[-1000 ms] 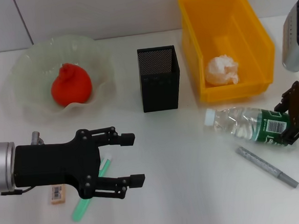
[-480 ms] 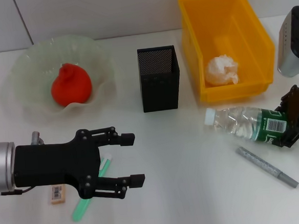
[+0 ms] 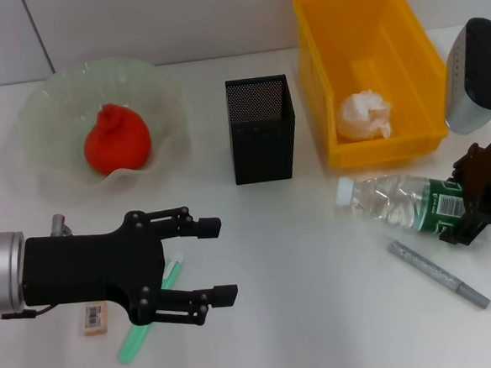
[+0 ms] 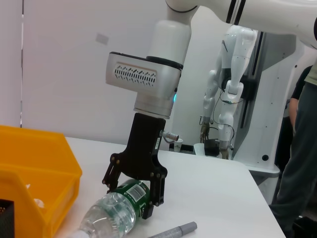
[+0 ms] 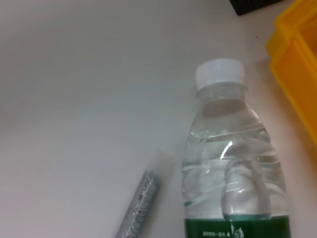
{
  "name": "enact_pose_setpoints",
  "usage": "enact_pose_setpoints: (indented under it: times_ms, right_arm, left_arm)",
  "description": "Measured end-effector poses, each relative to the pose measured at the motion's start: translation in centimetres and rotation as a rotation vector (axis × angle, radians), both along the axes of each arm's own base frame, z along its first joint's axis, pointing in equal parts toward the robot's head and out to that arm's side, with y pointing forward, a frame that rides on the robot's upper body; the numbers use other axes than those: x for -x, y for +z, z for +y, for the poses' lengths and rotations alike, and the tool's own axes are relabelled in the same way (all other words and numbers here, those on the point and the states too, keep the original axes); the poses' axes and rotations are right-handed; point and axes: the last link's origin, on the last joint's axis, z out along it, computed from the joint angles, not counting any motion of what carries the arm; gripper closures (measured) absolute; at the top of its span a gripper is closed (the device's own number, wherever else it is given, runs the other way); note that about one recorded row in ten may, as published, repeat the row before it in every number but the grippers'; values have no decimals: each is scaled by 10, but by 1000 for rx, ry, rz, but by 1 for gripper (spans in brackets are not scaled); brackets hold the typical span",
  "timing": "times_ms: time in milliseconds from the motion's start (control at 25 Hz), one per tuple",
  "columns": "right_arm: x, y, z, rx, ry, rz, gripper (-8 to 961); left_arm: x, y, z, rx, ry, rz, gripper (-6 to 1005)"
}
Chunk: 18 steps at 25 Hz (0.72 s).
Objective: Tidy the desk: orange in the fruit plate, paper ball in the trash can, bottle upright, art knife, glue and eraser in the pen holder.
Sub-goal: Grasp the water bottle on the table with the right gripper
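The step in hand looks like standing the bottle (image 3: 403, 206) upright. It lies on its side on the desk (image 3: 301, 256), cap toward the pen holder (image 3: 261, 128), just in front of the yellow trash can (image 3: 373, 74). The right gripper (image 3: 473, 209) straddles the bottle's green-labelled base end, its jaws either side of the body and apparently clamped on it, as the left wrist view shows. The next move likely calls for lifting the base end and rotating until the cap points up, then setting it down clear of the grey art knife (image 3: 440, 273) lying just beside.

The left gripper (image 3: 217, 262) hovers with jaws apart above the green glue (image 3: 145, 319), near the eraser (image 3: 95, 317). The orange (image 3: 116, 141) sits in the fruit plate (image 3: 42, 114), and the paper ball (image 3: 365, 114) in the trash can.
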Motion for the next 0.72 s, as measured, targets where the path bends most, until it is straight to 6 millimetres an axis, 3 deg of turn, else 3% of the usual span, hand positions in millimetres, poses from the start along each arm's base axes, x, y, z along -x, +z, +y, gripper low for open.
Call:
enact_pose_setpoints:
  times_ms: [720]
  right_arm:
    - [-4,-8,3,-11,-3,4,127]
  left_arm:
    - [-1,0,3,-8,-8,4,158]
